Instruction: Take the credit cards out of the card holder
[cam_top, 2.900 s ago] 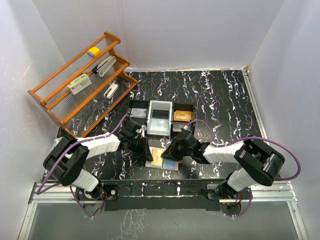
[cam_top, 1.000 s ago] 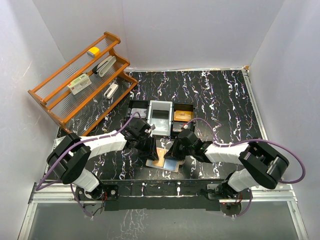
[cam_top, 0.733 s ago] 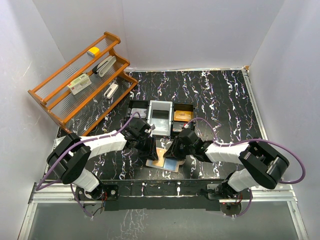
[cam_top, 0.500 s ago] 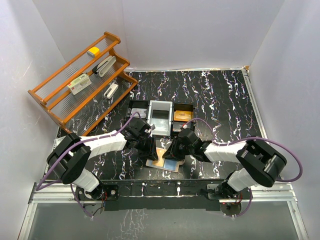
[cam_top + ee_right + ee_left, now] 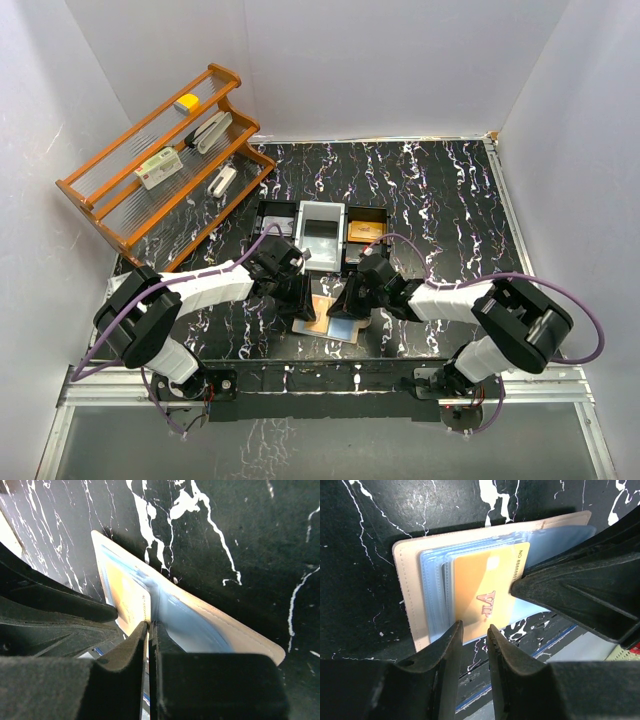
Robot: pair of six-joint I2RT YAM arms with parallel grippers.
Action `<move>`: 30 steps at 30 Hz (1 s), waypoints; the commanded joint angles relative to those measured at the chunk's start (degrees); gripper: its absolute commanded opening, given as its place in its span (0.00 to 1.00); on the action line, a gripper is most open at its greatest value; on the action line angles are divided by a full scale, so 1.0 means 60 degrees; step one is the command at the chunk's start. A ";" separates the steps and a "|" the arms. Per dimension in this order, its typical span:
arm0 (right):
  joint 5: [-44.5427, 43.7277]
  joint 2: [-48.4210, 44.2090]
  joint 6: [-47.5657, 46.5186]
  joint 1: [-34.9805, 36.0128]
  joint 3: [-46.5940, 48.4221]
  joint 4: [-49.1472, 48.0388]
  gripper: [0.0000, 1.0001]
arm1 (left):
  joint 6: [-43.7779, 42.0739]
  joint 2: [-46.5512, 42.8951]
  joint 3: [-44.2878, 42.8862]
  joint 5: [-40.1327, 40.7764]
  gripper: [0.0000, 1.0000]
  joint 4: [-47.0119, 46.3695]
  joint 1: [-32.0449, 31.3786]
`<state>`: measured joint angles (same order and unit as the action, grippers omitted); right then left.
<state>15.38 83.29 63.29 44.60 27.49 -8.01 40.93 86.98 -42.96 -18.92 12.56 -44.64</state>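
Since both arms have kept nearly the same stance as a few moments back, I record the work as now concentrated on one card.

Right gripper [image 5: 149, 625]: jaws pressed together on the long edge of the orange card [image 5: 480, 595], which shows as a thin line between the tips. That card lies directly ahead of the tips. It is mostly seated in the clear sleeves [image 5: 432, 595] of the card holder [image 5: 407, 595], which is spread open and flat on the table [image 5: 370, 520].

Left gripper [image 5: 471, 632]: jaws narrowly apart, with nothing between them that I can confirm. Its tips sit over the orange card. Whether they press the holder down I cannot tell.

Over the last second the top view shows the right wrist edging only slightly, and no clear travel of card or holder.

My judgement is that the pinch is set and the holder is probably braced, so a pull is prepared but this card is not yet extracted. A blue-grey layer lies beneath the orange card; whether it is card or sleeve is unclear.
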 commanded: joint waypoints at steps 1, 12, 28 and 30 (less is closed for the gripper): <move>0.0366 -0.0377 -0.0819 -0.0352 0.0330 0.0423 0.00 | -0.0300 0.0063 -0.0157 0.0555 0.26 0.0686 -0.0030; 0.1755 -0.0171 -0.1872 -0.1028 0.0288 0.0651 0.00 | -0.0245 -0.0004 -0.0281 0.0620 0.25 0.0673 -0.0044; 0.1170 -0.0153 -0.2352 -0.1115 0.0590 0.1622 0.00 | -0.0542 -0.0009 -0.0920 0.0065 0.29 -0.0128 -0.0250; 0.1189 -0.0163 -0.2359 -0.1119 0.0577 0.1625 0.00 | -0.0409 0.0274 -0.0752 -0.0037 0.27 -0.0237 -0.0254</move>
<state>23.92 82.74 50.83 38.20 29.28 0.14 38.02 86.28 -48.05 -17.19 12.01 -45.67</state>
